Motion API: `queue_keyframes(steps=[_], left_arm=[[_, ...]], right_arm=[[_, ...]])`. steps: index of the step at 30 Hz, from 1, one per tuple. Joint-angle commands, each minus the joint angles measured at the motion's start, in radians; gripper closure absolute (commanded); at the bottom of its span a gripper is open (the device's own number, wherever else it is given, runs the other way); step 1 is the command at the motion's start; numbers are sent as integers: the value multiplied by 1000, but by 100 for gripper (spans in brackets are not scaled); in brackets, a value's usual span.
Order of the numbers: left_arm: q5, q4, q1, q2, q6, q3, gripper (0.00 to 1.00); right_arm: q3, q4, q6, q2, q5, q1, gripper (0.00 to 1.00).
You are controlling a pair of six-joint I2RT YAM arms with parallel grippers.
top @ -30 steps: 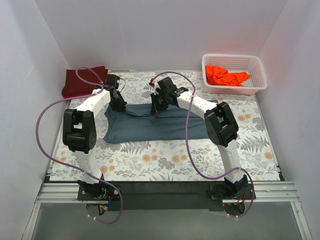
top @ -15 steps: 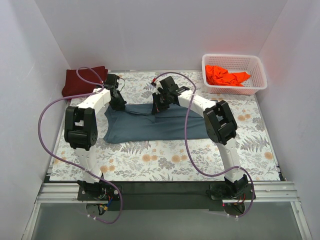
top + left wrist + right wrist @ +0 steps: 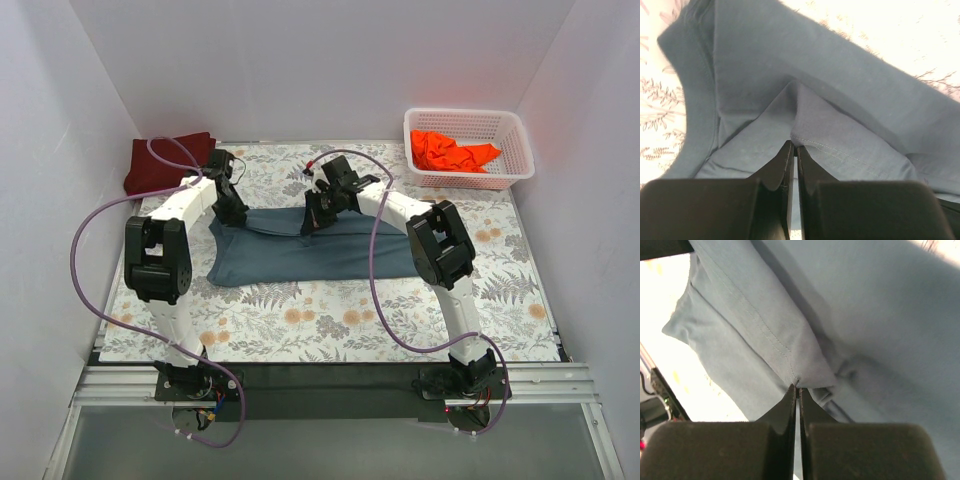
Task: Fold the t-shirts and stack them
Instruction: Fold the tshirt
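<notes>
The slate blue-grey t-shirt [image 3: 320, 255] lies partly folded in the middle of the floral mat. My left gripper [image 3: 236, 214] is shut on a stitched edge at the shirt's far left corner; its wrist view shows the hem [image 3: 850, 150] pinched at the fingertips [image 3: 795, 148]. My right gripper [image 3: 311, 224] is shut on a hemmed sleeve corner [image 3: 765, 335] in from the shirt's far edge, near the middle. The dark maroon t-shirt [image 3: 165, 160] lies folded at the far left. The bright orange t-shirt [image 3: 452, 152] is crumpled in the basket.
A white lattice basket [image 3: 468, 124] stands at the far right corner. White walls close in the left, back and right sides. The floral mat [image 3: 340, 320] shows in front of the shirt. Purple cables loop over both arms.
Both grippers have shifted slightly while still pinching the sleeve's hem; the left one moved a little to the left. The shirt's far edge lies as it did before.
</notes>
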Motion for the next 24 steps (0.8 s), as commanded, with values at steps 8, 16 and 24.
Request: queue_keyframes(steps=[8, 16, 24], left_arm=[[23, -25, 11, -117, -57, -135, 100], [19, -24, 11, -111, -70, -146, 97], [-55, -87, 11, -243, -70, -123, 57]], right_arm=[[-80, -1, 17, -57, -51, -2, 98], [-87, -24, 3, -67, -39, -2, 79], [-177, -93, -88, -248, 94, -39, 54]])
